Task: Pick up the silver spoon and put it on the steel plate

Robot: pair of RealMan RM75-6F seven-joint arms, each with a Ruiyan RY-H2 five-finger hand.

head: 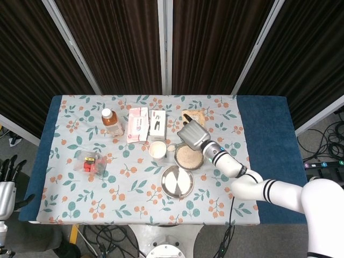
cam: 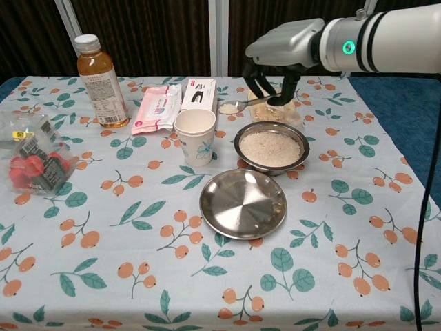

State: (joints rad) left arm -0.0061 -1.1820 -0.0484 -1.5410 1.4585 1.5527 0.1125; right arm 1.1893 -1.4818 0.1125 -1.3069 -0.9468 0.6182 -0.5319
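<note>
On the surface (cam: 103, 276) with its leaf-printed cloth, our right hand (cam: 272, 76) hangs in the air at about 12 o'clock from the bowl of rice (cam: 271, 147). Its fingers are closed on the handle of the silver spoon (cam: 238, 105); the spoon points out toward 9 o'clock from the hand, level, with some rice in it, just right of the paper cup (cam: 195, 136). The steel plate (cam: 242, 203) lies bare at 6 o'clock from the bowl. Our left hand (head: 6, 185) rests off the surface at the far left edge; its fingers are open.
</note>
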